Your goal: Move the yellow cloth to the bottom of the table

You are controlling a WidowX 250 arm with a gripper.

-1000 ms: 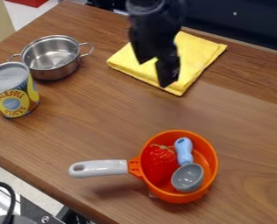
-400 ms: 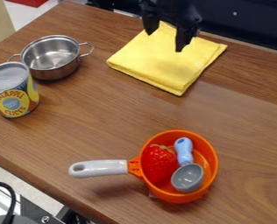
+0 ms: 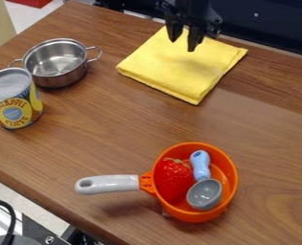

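The black gripper (image 3: 182, 45) hangs at the top of the view over the far part of the yellow cloth (image 3: 176, 69). Its two fingers point down and stand apart, with bare yellow cloth visible between them and nothing held. The cloth is folded and lies flat near the table's far edge; the gripper covers a bit of its upper part. Whether the fingertips touch the cloth, I cannot tell.
A steel pot (image 3: 56, 62) and a pineapple can (image 3: 14, 98) stand at the left of the wooden table (image 3: 102, 139). Toward the front, an orange pan (image 3: 229, 167) with a white handle holds a strawberry (image 3: 174, 179) and a grey scoop (image 3: 204, 194).
The gripper has moved up the view, from over the cloth's middle to its far part, and its fingers stand closer together than half a second ago. The cloth has not moved.
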